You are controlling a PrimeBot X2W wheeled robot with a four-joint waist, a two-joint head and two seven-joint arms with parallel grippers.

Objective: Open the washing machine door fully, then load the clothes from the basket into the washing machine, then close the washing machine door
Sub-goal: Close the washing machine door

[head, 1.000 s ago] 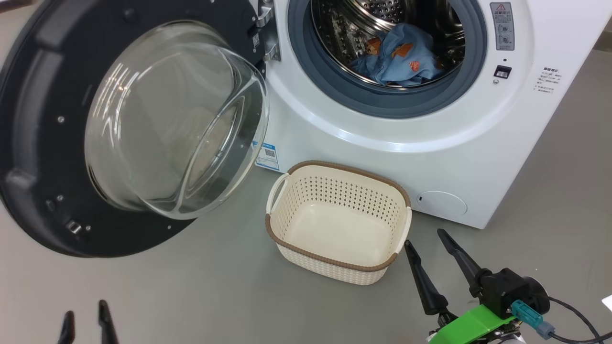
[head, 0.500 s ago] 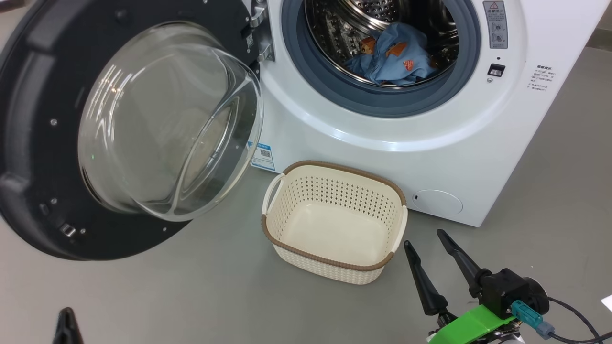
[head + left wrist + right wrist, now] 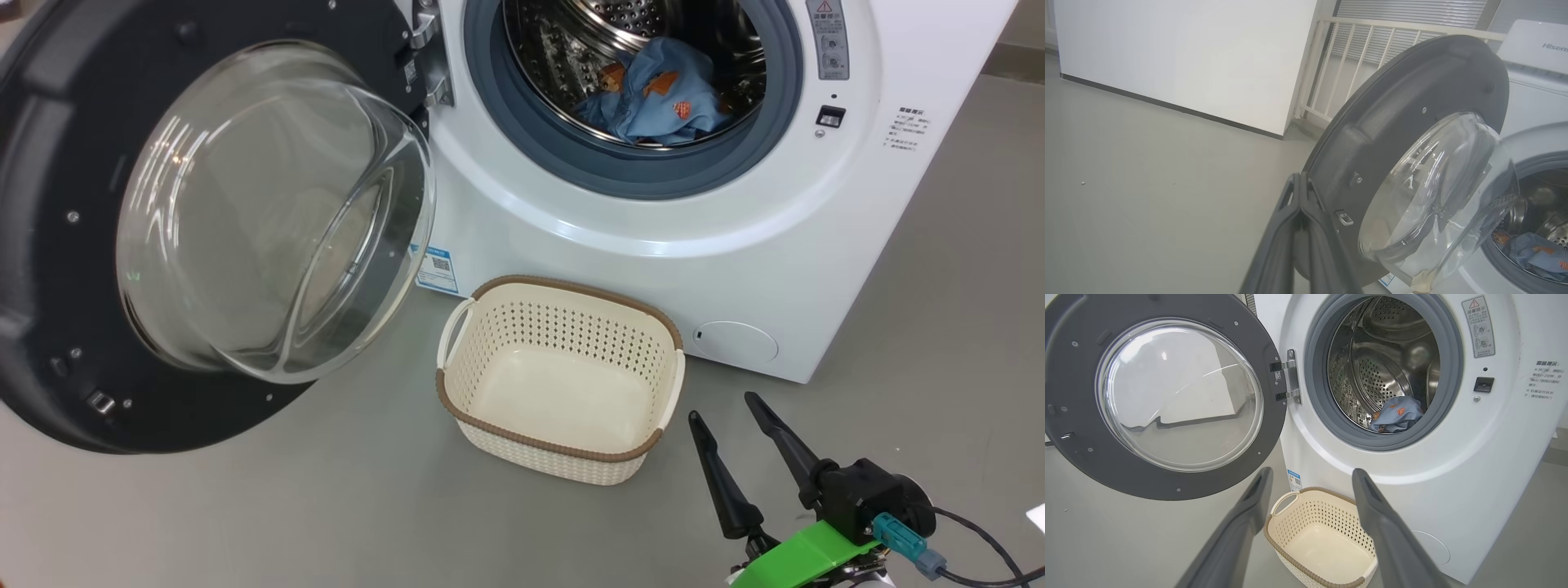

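The white washing machine [image 3: 735, 245] stands with its black round door [image 3: 49, 269] swung wide to the left, glass bowl [image 3: 269, 212] bulging toward me. Light blue clothes [image 3: 653, 94] lie inside the steel drum. The cream basket [image 3: 563, 380] sits on the floor before the machine with nothing in it. My right gripper [image 3: 722, 406] is open just right of the basket, holding nothing. In the left wrist view my left gripper [image 3: 1300, 179] is shut on nothing, its tips close by the door's lower edge [image 3: 1331, 171], left of the latch [image 3: 1344, 217]. The right wrist view shows the clothes [image 3: 1398, 414] and the basket [image 3: 1323, 535].
Grey floor [image 3: 326, 506] spreads around the machine. A white wall [image 3: 1180, 57] and a pale railing [image 3: 1355, 53] stand behind the door. A black cable [image 3: 980, 547] trails from the right wrist. A small round flap [image 3: 735, 341] sits low on the machine.
The left gripper has shut and risen, out of the head view. The head camera has shifted, sliding the whole scene left. The right gripper has stayed open in place.
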